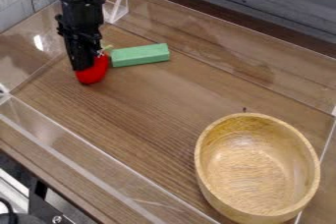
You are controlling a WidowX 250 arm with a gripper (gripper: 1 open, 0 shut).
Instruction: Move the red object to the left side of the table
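Note:
The red object (92, 70) is a small bright-red toy fruit resting on the brown wood-grain table (184, 95), at the left side. My gripper (85, 60) comes down on it from above, black fingers shut on its top, which hides the fruit's upper part. Only the lower red curve shows beneath the fingertips.
A green rectangular block (140, 56) lies just right of the fruit, almost touching it. A round light wooden bowl (257, 165) stands at the front right. Low clear acrylic walls (79, 164) edge the tabletop on all sides.

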